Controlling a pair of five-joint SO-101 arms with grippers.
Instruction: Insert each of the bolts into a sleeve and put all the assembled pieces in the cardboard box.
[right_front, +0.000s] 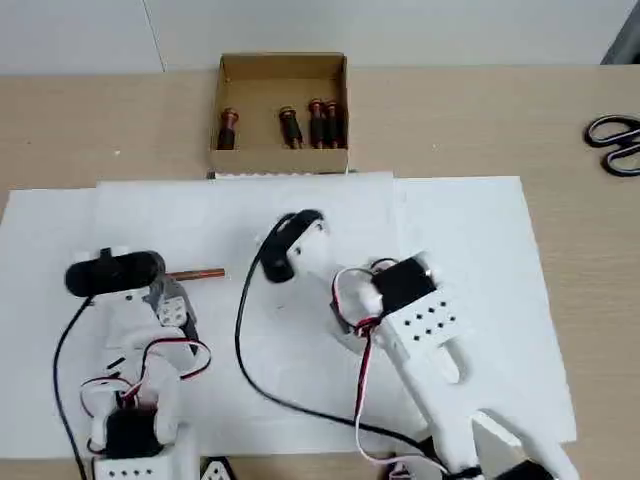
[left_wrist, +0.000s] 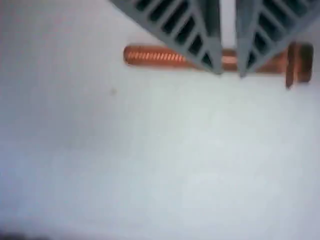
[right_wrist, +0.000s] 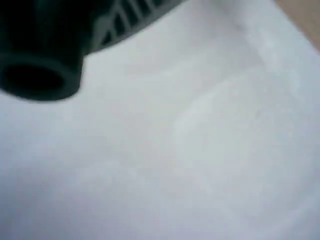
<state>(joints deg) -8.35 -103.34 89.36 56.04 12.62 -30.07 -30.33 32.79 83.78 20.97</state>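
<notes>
Copper threaded bolt (left_wrist: 165, 56): lying on the white paper sheet (right_front: 460, 250), crossing beneath the left pincer (left_wrist: 229, 72).
Left pincer: holding nothing.
Black tubular sleeve (right_wrist: 40, 75): gripped by the right pincer (right_front: 296, 236).
Brown cardboard box (right_front: 283, 58): far side of the bench (right_front: 480, 120), four assembled pieces (right_front: 290, 126) inside.

No text, label, number or sign legible anywhere. Cardboard box (right_front: 283, 68) at 12 o'clock: plain walls, no print. White paper sheet (right_front: 480, 230) at centre: unmarked.
</notes>
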